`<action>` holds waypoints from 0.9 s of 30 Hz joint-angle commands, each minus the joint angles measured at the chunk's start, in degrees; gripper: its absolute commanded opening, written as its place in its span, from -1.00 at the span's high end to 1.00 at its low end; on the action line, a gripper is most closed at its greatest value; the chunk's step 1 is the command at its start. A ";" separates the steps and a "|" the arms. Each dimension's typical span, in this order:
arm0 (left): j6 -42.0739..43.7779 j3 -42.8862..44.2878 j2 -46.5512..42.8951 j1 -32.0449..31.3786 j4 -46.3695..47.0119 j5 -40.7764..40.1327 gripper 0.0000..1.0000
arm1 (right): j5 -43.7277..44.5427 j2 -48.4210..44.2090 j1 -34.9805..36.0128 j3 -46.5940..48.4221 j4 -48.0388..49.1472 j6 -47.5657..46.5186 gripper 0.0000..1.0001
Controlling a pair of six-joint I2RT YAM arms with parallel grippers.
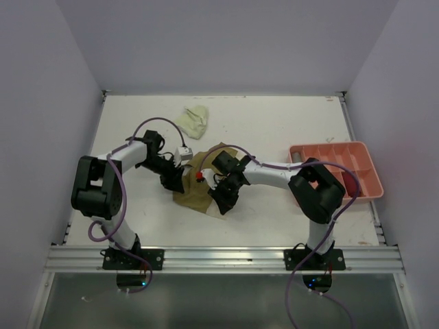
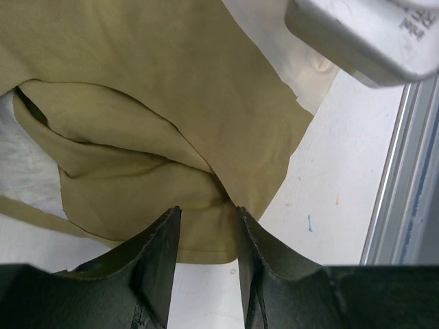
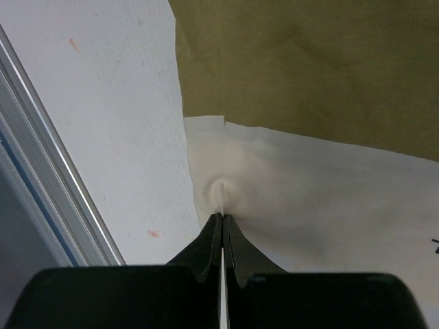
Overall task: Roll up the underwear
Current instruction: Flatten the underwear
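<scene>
An olive-tan underwear [image 1: 194, 195] lies spread and partly folded at the table's middle, between both grippers. In the left wrist view its folds [image 2: 158, 89] fill the frame, and my left gripper [image 2: 209, 211] stands open with its tips over the garment's near hem. A cream band forms one edge of the olive-tan underwear [image 3: 309, 68]. My right gripper [image 3: 222, 215] is shut, pinching a small pucker of the cream cloth near its corner. A pale yellow-green underwear [image 1: 194, 120] lies crumpled at the back of the table.
A salmon-pink compartment tray [image 1: 370, 185] sits at the right edge. The metal rail [image 3: 48, 171] of the table's near edge runs close to my right gripper. A silver camera housing [image 2: 370, 34] on the other arm hangs over the cream cloth [image 2: 305, 75].
</scene>
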 commanded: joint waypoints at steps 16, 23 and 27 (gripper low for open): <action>19.31 0.31 2.45 -1.07 -6.20 4.48 0.22 | 0.26 -8.56 0.29 1.60 -2.47 -2.71 1.00; 19.14 0.39 4.91 -1.07 -10.35 7.11 0.24 | 0.70 -9.26 0.29 0.90 -2.21 -2.71 1.00; 17.92 1.18 5.79 -0.98 -12.55 8.00 0.22 | 0.70 -9.44 0.29 0.81 -2.30 -2.71 1.00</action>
